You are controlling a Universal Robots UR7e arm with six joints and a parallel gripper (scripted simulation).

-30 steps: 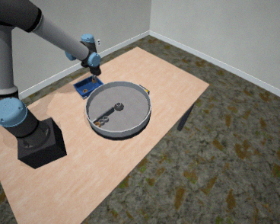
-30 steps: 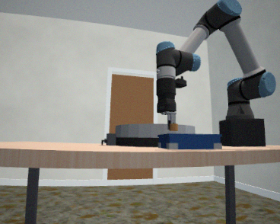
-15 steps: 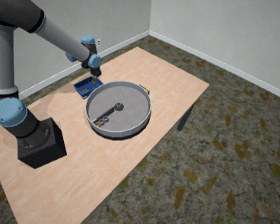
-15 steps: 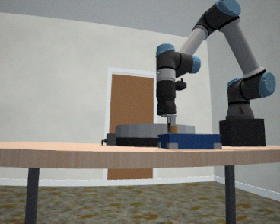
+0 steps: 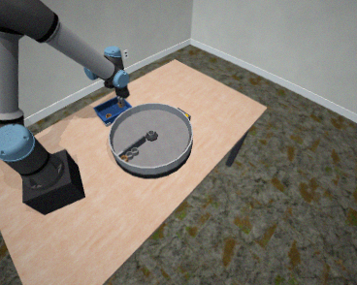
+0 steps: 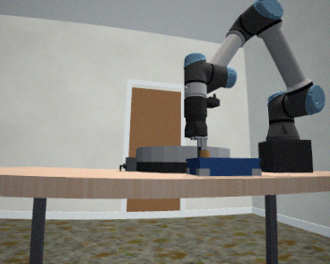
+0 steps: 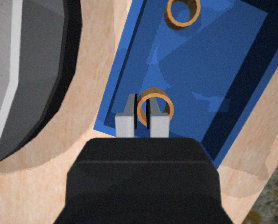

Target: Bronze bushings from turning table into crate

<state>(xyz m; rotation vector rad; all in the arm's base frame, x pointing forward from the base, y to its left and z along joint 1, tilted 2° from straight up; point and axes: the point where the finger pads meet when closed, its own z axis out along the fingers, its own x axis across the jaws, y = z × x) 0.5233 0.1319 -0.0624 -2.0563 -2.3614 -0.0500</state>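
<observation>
My gripper (image 5: 120,100) (image 6: 201,149) (image 7: 141,104) is shut on the wall of a bronze bushing (image 5: 120,105) (image 6: 204,154) (image 7: 171,109), one finger inside its ring. The bushing is upright over one end of the blue crate (image 5: 100,117) (image 6: 231,166) (image 7: 175,65), its lower part hidden behind the crate's wall in the exterior view. Another bronze bushing (image 5: 109,115) (image 7: 169,20) stands in the crate. On the turning table (image 5: 170,126) (image 6: 169,154) (image 7: 37,100), a bronze bushing (image 5: 124,158) lies near the rim beside two steel bushings (image 5: 129,154) (image 5: 135,151).
A dark bar (image 5: 134,145) runs from the turning table's hub (image 5: 151,136) toward its rim, beside the bushings. The turning table's raised wall stands close to the crate. A small dark and yellow device (image 5: 186,114) sits at the turning table's far side.
</observation>
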